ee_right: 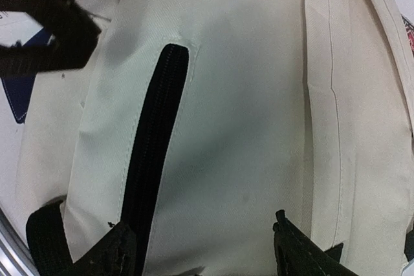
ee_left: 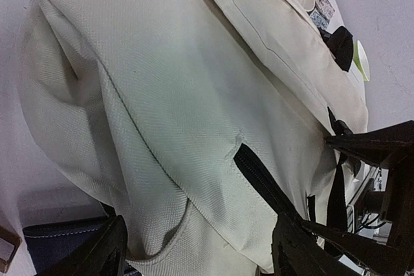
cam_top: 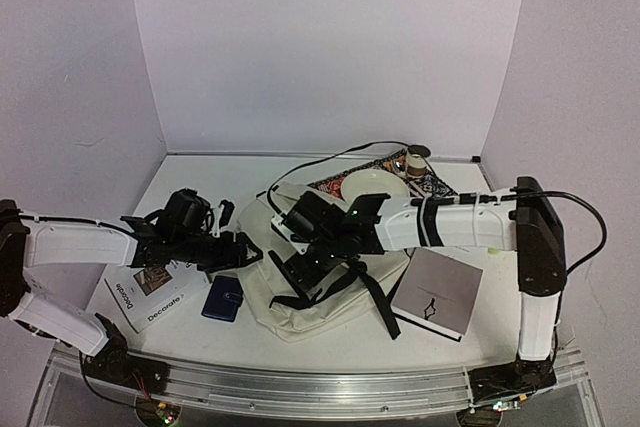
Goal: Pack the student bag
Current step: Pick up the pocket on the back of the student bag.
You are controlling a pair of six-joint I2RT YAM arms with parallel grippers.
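The student bag (cam_top: 300, 302), cream fabric with dark straps, lies flat in the middle of the table. My left gripper (cam_top: 236, 248) stands open at its left edge. In the left wrist view the fingers (ee_left: 98, 254) straddle cream fabric (ee_left: 181, 95) near a black zipper (ee_left: 259, 179), gripper (ee_left: 197, 250) gripping nothing. My right gripper (cam_top: 310, 263) hovers open over the bag's middle. In the right wrist view its gripper (ee_right: 204, 250) spans plain fabric (ee_right: 246, 127) beside the black zipper (ee_right: 152, 140), fingers (ee_right: 304, 250) wide apart.
A navy wallet (cam_top: 222, 298) lies left of the bag, a "Decorate" book (cam_top: 150, 292) further left. A grey notebook (cam_top: 437, 292) rests on the right. Behind the bag are a pale plate (cam_top: 375, 185), a patterned sheet (cam_top: 432, 185) and a small cup (cam_top: 415, 162). White walls enclose the table.
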